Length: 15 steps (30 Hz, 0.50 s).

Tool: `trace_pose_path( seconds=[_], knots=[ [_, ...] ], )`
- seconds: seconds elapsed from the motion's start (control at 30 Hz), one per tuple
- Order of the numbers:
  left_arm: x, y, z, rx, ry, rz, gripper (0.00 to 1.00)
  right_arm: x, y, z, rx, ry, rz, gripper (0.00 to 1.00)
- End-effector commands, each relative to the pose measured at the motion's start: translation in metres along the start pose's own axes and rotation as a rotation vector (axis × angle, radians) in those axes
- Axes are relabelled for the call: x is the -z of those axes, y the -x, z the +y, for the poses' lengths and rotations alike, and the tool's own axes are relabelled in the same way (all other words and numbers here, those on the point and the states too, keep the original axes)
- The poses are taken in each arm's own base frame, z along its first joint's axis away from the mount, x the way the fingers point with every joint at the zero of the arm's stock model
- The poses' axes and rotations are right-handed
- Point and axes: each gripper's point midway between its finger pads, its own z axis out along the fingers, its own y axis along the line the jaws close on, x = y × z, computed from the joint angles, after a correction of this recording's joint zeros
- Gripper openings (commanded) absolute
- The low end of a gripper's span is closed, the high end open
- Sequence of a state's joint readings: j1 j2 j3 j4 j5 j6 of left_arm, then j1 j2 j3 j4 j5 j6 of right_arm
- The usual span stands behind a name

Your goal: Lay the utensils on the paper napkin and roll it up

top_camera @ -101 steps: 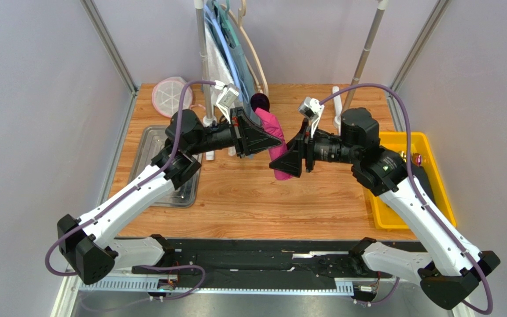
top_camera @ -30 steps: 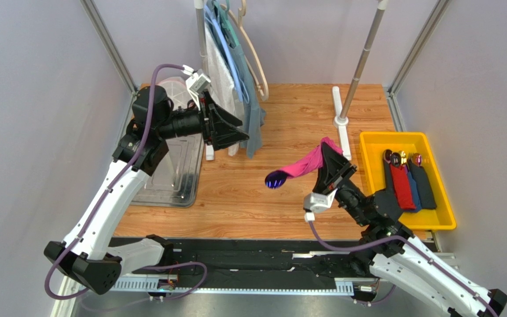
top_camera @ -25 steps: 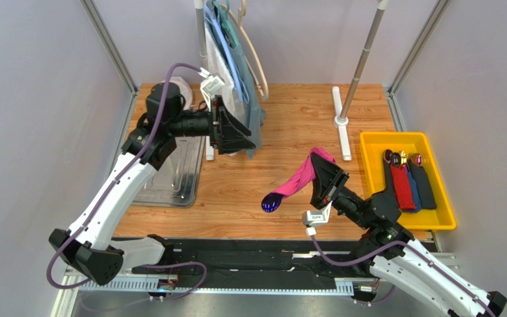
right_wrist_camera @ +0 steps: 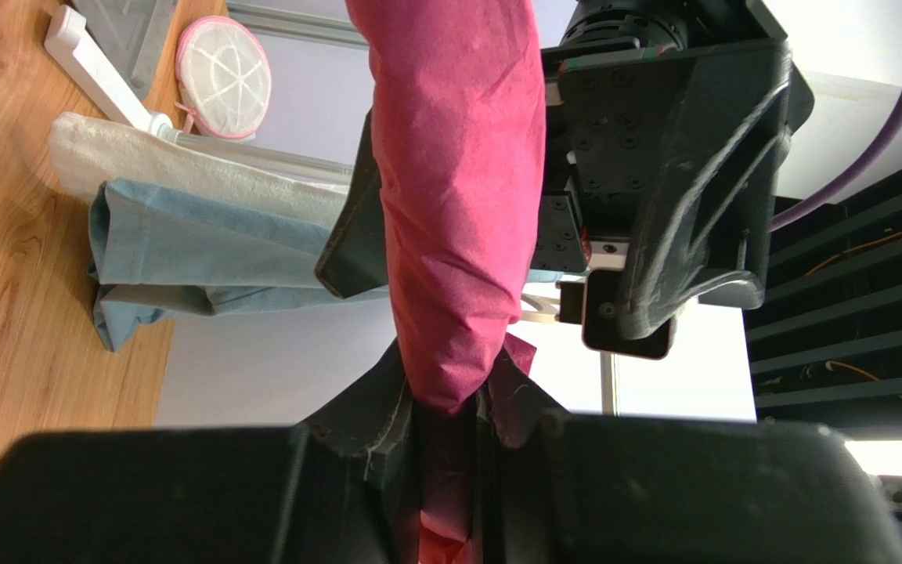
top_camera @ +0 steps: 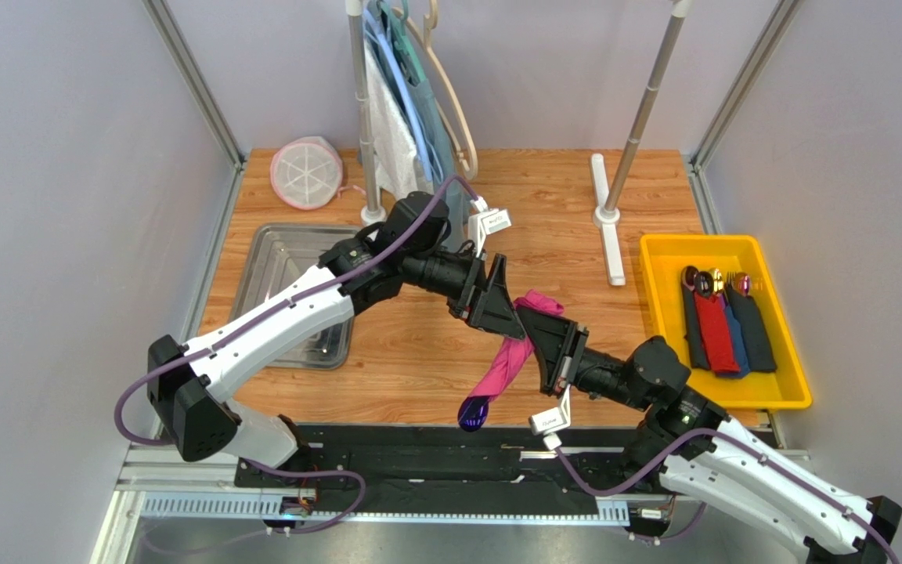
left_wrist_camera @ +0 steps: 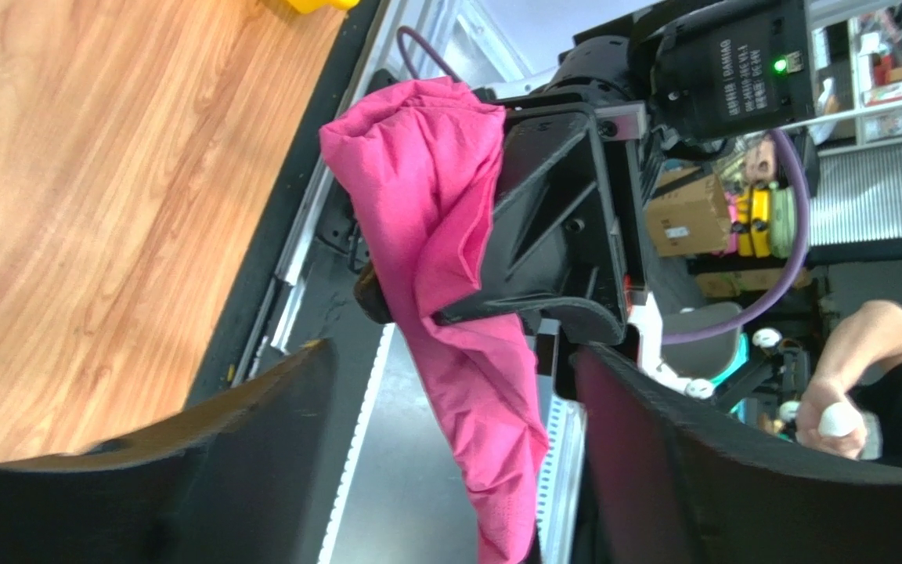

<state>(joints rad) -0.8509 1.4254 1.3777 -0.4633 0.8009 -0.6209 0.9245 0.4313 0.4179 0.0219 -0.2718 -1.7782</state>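
Though the top view is crowded mid-desk, the layout reads cleanly from the left. Far back-left on the desk (top_camera: 421,353): a round pink disc (top_camera: 305,172). Just in front of it, a shallow metal tray (top_camera: 258,264), with the left arm crossing over its right part. Behind centre: pale blue and white fabric (top_camera: 415,118) hanging from a pole.

Left tool (top_camera: 503,313): reaches out over mid-desk, pointing right and toward the near edge. In the left wrist view its two fingers are spread wide with the rolled bundle running down between them. From above, its tip looks to be touching or just beside the bundle's upper end, but the angle does not settle which.

The paper napkin (top_camera: 503,367): magenta, rolled into a loose tube and held off the desk. It slants from the two tools down toward the near edge. Its fold is slack and rumpled in the left wrist view.

The utensils (top_camera: 472,413): only a glossy purple spoon bowl shows, poking out of the tube's lower end over the black rail. How many pieces are inside cannot be told.

Right tool (top_camera: 535,335): clamped on the upper part of the napkin. The right wrist view shows the paper pinched between its fingers.

Further right: a white post stand (top_camera: 605,223) at the back. A yellow bin (top_camera: 703,241) sits at the right edge, holding a red bundle (top_camera: 717,329) and a dark blue bundle (top_camera: 756,329) side by side.
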Motion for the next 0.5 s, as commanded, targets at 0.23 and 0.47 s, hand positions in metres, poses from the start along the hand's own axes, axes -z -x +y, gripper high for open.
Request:
trace_pose_path(
  seconds=[0.23, 0.47],
  knots=[
    [-0.003, 0.002, -0.014, 0.010, -0.070, 0.005, 0.61, 0.007, -0.006, -0.043, 0.041, -0.134, 0.051, 0.00],
    [-0.005, -0.005, -0.021, 0.042, -0.153, 0.019, 0.65, 0.008, -0.007, -0.047, 0.053, -0.151, 0.059, 0.00]
  ],
)
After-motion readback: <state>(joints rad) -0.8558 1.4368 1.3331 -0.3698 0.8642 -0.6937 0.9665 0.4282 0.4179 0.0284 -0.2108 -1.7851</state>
